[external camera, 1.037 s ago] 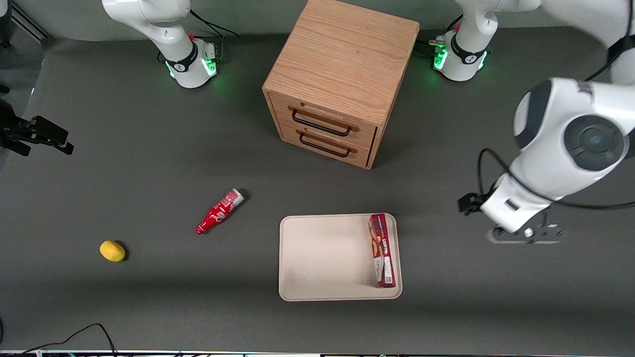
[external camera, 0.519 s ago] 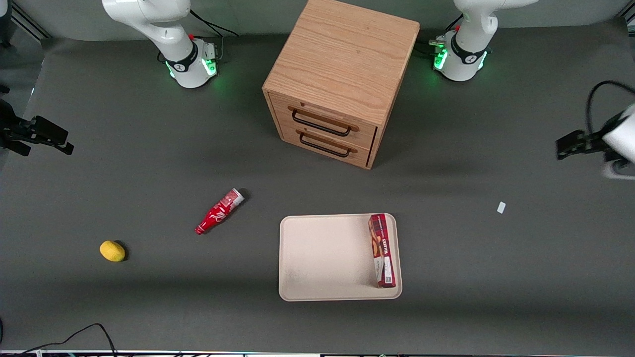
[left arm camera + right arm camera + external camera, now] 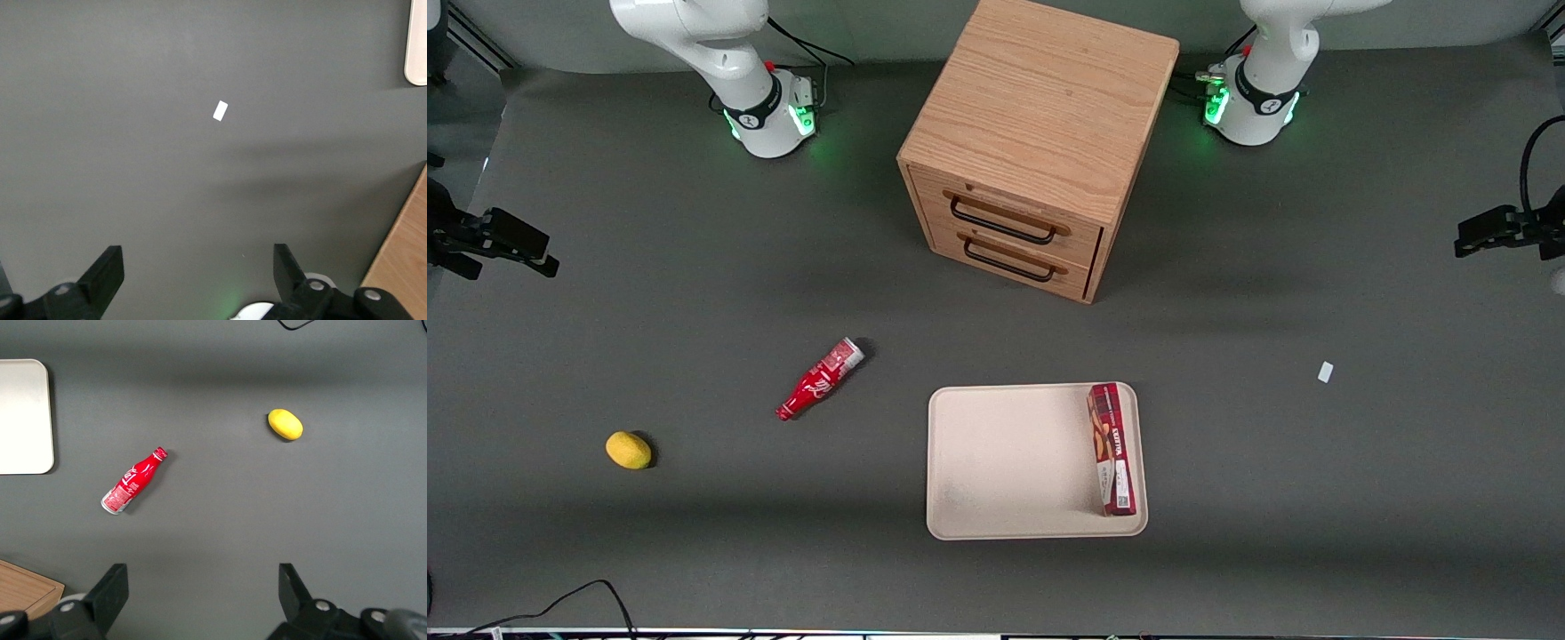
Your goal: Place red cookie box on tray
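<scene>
The red cookie box (image 3: 1112, 449) lies flat in the tray (image 3: 1005, 462), along the tray's rim toward the working arm's end of the table. A corner of the tray also shows in the left wrist view (image 3: 417, 47). My left gripper (image 3: 1494, 233) hangs at the working arm's end of the table, well apart from the tray and farther from the front camera than it. In the left wrist view the gripper (image 3: 198, 257) is open and empty above bare grey table.
A wooden two-drawer cabinet (image 3: 1032, 151) stands farther from the front camera than the tray. A small red bottle (image 3: 820, 380) and a yellow lemon (image 3: 629, 450) lie toward the parked arm's end. A small white scrap (image 3: 1325, 372) lies on the table under my left gripper's side.
My left arm has pulled away from beside the tray, moving toward the working arm's end of the table and farther from the front camera. The box stays in the tray.
</scene>
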